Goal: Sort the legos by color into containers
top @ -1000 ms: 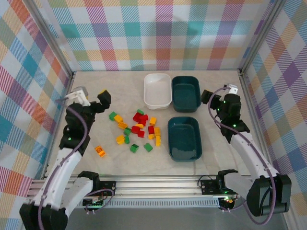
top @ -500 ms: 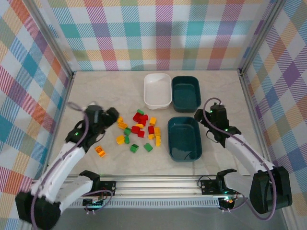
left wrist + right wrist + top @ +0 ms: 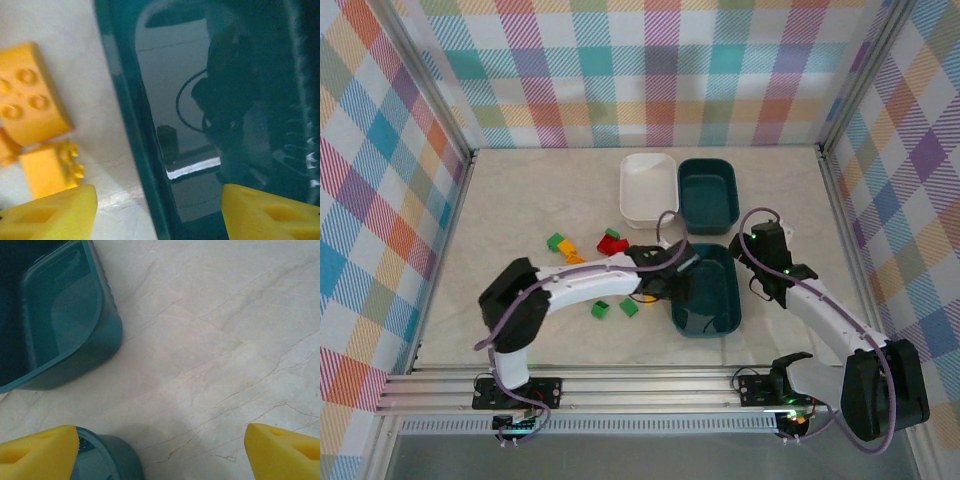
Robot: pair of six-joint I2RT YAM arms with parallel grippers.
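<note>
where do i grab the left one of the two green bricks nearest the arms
Come straight down on the green brick and pinch its opposite side walls: it sits flat, apart from the other green brick, so there is likely room either side.

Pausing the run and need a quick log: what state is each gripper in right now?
Left gripper: open, holding nothing.
Right gripper: open, holding nothing.

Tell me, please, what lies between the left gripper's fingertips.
In the left wrist view, the side wall of the near teal tub runs between the open fingertips of the left gripper; yellow bricks lie outside it.
</note>
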